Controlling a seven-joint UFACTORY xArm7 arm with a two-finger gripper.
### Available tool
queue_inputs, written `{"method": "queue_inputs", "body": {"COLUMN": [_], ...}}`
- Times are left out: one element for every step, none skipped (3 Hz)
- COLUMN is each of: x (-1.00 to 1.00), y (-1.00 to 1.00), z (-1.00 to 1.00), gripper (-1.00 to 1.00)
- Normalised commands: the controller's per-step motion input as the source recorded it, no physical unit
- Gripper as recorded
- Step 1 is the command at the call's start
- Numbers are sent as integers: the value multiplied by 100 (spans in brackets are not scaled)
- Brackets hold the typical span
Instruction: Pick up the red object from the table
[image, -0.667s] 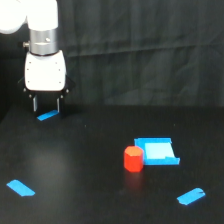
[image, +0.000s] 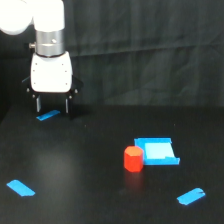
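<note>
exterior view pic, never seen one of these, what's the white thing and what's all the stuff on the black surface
The white thing is a robot arm. At its lower end sits its pincer, two short dark fingers, open and holding nothing, at the far side of the scene on the exterior view's left. The picture comes from a camera standing off the arm that looks across the whole scene.

The black surface is the table. On it stands a small red object, a stubby cylinder, right beside a flat light-blue square edged with bright-blue tape. The flat bright-blue scraps, like the tape strip near the front, are just marks on the table. The arm is meant to pick up the red object, and it is not near it.
</note>
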Motion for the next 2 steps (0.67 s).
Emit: {"method": "queue_inputs", "body": {"x": [59, 74], "y": [-39, -62], "z": [-6, -7], "gripper": [100, 100]}}
